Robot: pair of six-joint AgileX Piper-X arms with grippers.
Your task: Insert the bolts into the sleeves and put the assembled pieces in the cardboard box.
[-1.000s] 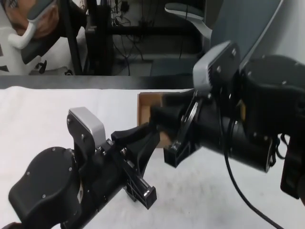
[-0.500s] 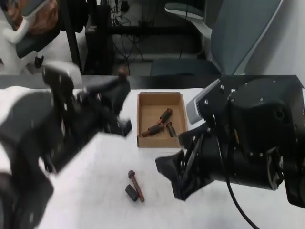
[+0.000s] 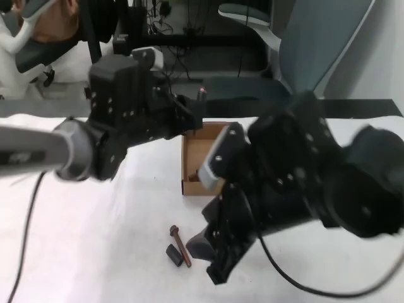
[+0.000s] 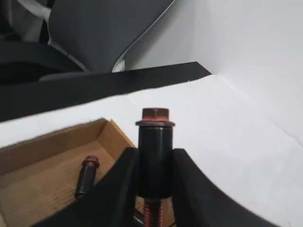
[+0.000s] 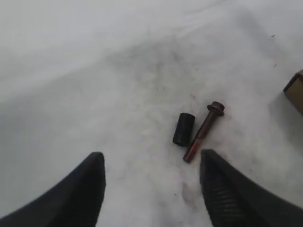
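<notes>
My left gripper point(image 4: 155, 155) is shut on an assembled piece point(image 4: 154, 137), a black sleeve with a reddish bolt through it, held upright above the cardboard box point(image 4: 113, 134). Three assembled pieces lie inside the box. In the high view the left arm hangs over the box point(image 3: 188, 151), the bolt head point(image 3: 202, 93) at its tip. On the white table a loose bolt point(image 5: 204, 130) lies beside a loose black sleeve point(image 5: 183, 128). My right gripper point(image 5: 151, 187) stands open just short of them, nothing between its fingers. In the high view it point(image 3: 203, 259) sits right of the bolt point(image 3: 180, 245) and sleeve point(image 3: 172, 254).
The right arm's bulk covers the box's right half and the table's right side in the high view. A box corner point(image 5: 296, 89) shows beyond the loose parts. An office chair point(image 3: 297, 44) and cables stand behind the bench. Bare white table lies left of the loose parts.
The left arm swung from the front left of the table up and back to above the box. The right arm came down and forward toward the loose bolt and sleeve.
</notes>
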